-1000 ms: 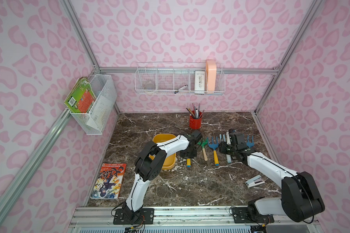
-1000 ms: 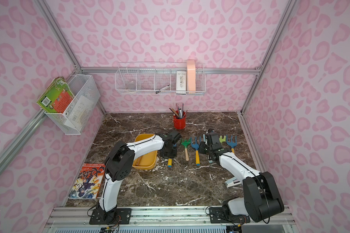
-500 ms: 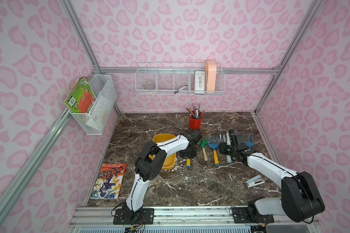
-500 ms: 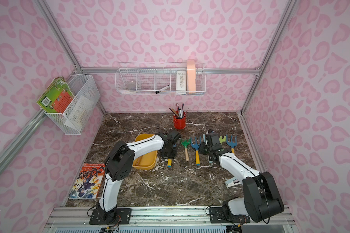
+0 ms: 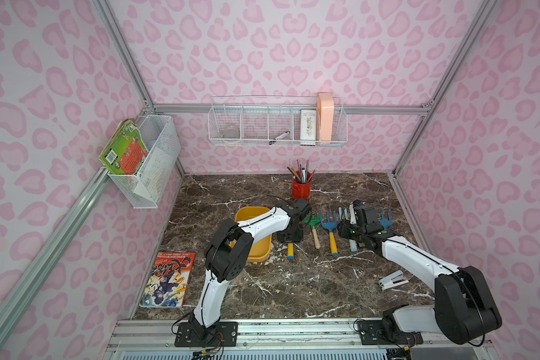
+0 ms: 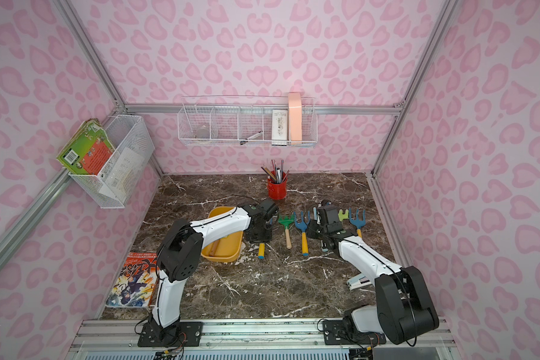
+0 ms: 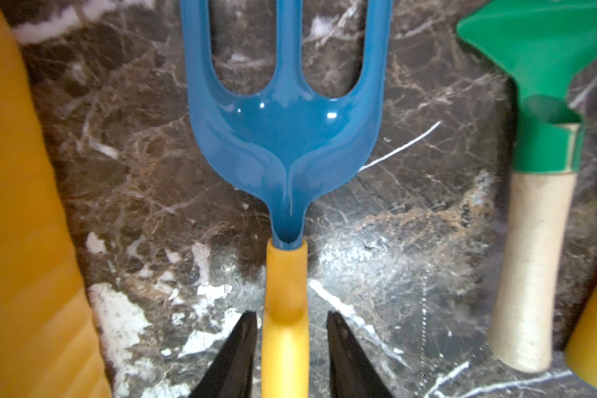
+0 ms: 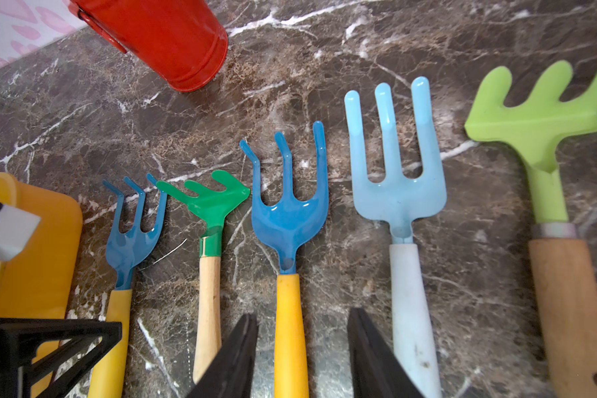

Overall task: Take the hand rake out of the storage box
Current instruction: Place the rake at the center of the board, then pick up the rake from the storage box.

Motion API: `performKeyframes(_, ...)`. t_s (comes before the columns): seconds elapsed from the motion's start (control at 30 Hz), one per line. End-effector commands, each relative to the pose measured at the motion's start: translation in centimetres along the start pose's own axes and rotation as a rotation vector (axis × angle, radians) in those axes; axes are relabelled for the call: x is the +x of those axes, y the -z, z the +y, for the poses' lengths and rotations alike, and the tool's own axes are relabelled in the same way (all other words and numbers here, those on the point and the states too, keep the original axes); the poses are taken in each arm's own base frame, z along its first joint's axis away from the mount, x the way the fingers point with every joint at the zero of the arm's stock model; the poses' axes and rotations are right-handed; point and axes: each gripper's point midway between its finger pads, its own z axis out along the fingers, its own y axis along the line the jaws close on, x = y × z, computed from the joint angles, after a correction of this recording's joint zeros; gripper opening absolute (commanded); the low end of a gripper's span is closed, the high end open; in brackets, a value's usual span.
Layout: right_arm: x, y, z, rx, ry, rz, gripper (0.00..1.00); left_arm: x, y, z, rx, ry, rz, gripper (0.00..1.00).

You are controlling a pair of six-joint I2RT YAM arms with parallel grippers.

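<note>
Both left jaws had just spread, releasing the blue three-pronged, yellow-handled plastic hand rake [image 7: 286,138] onto the dark marble desk [image 5: 293,280], mid-frame, just right of the shallow yellow plastic storage box [image 5: 262,252]; removal looked complete. Right jaws gaped, gripping nothing.

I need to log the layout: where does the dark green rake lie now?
In both top views the dark green rake lies on the marble table, right of the storage box, between the left tool and a blue rake.
</note>
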Motion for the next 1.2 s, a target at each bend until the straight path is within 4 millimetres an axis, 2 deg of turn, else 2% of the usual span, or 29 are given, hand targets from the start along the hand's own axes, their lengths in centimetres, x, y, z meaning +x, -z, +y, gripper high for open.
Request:
performKeyframes(0.0, -0.4, 0.1, 0.3, -0.010, 0.000, -0.011, 0.45, -0.5, 1.5, 0.2, -0.002, -0.006, -0.023, 0.43)
performKeyframes(0.43, -0.6, -0.1, 0.5, -0.011, 0.012, -0.005, 0.45, -2.1, 6.3, 0.7, 0.016, -0.028, -0.103, 0.51)
performKeyframes(0.67, -0.8, -0.2, 0.5, -0.009, 0.017, -0.005, 0.45, -2.8, 8.7, 2.2, -0.001, -0.027, -0.151, 0.51)
performKeyframes(0.9, -1.1, -0.2, 0.7, -0.009, 0.027, -0.006, 0.45, -3.5, 10.1, 5.4, -0.024, -0.005, -0.179, 0.51)
performKeyframes(1.17, -1.3, -0.4, 1.0, -0.017, 0.034, -0.004, 0.45, -3.7, 10.6, 10.9, -0.133, 0.018, -0.195, 0.51)
